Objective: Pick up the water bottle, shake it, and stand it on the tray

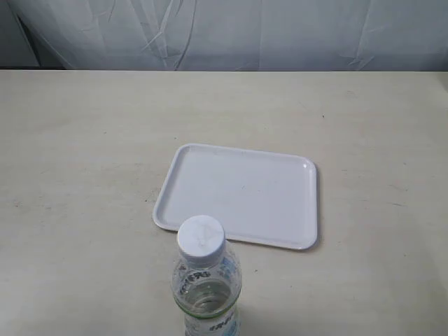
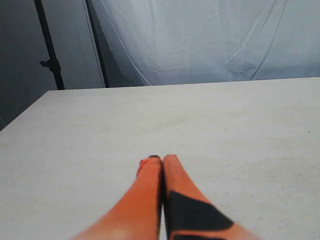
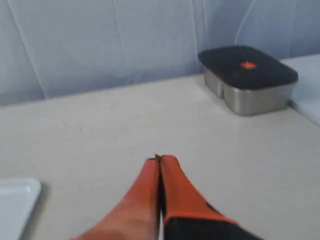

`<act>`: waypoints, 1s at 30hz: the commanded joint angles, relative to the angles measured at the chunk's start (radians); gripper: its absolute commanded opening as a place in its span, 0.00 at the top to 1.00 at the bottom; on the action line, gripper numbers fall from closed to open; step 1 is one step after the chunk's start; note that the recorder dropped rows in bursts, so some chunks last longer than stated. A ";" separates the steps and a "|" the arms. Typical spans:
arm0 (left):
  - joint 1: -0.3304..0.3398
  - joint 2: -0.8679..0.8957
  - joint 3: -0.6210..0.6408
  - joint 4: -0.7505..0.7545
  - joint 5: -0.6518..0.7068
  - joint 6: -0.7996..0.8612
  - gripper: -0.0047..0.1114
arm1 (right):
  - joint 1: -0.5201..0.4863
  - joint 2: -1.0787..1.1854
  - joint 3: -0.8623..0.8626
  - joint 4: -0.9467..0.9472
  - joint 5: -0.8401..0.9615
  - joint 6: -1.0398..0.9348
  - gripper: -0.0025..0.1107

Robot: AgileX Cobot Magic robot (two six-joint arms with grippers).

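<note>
— At far left, left wrist view: left pincer (image 2: 161, 159) closed, orange fingers pressed tip to tip, nothing between them. Bare desk (image 2: 225, 120) ahead, no bottle in sight.
— Where is the bottle, then?
— Exterior view, near edge, about mid-width: water bottle (image 1: 206, 280) upright on the desk, long axis vertical, cap up. It stands in front of the tray (image 1: 241, 192), not on it. Whether it touches the rim, cannot tell. The tray carries nothing.
— Which arm is nearer?
— Cannot tell. Neither pincer shows in the exterior view, and the bottle shows in neither wrist view. Right pincer (image 3: 160, 160) is likewise closed and holds nothing. A tray corner shows at the edge of its view.
— Next move?
— Judgement: whichever arm goes must open first, then approach from the side, across the vertical axis, below the cap.
— Surface, room?
— Desk pale, matt, lightly scuffed. Creased white cloth backdrop (image 1: 280, 35) behind, dark stand (image 2: 49, 45) at left, steel box (image 3: 247, 77) with dark lid at right, well apart from the tray.
</note>
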 commanded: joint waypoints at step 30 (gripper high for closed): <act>0.001 -0.005 0.002 0.003 -0.004 -0.008 0.96 | 0.492 0.801 -0.969 0.605 0.333 -0.685 0.99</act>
